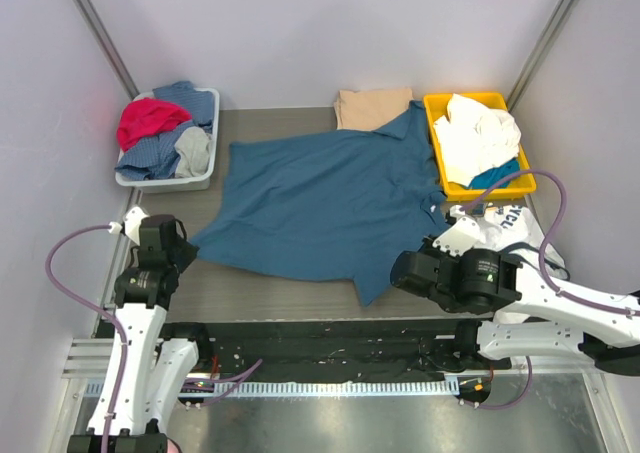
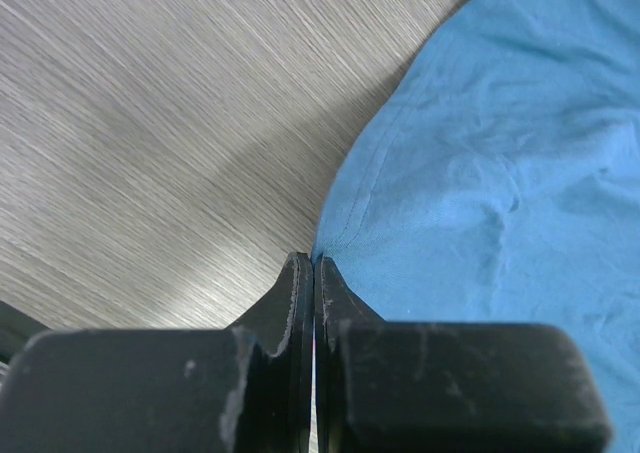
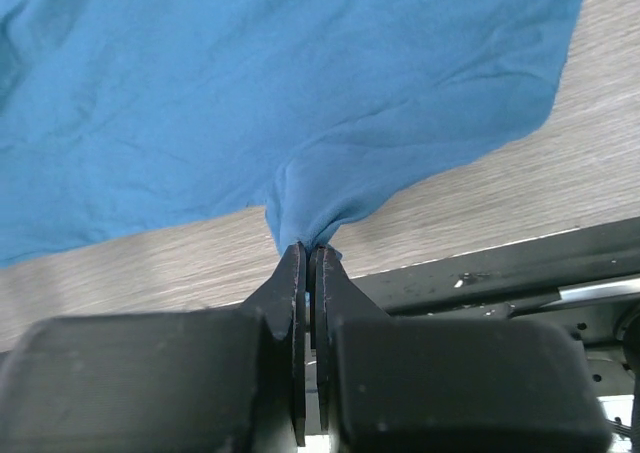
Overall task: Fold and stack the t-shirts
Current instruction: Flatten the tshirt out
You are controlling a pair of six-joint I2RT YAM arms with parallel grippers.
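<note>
On table (image 1: 262, 295) | teal-blue t-shirt (image 1: 320, 198) spread, rumpled | right tool (image 3: 308, 249) pinches shoulder | left tool (image 2: 305, 263) closed at edge

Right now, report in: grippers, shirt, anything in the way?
Right gripper shut on teal shirt. Left gripper shut at its edge. Shirt unfolded, overlapping tan shirt.

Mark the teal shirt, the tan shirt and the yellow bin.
teal shirt (image 1: 320, 203), top view, middle of its body.
tan shirt (image 1: 372, 108), top view, its middle.
yellow bin (image 1: 436, 103), top view, far-left corner.
</note>
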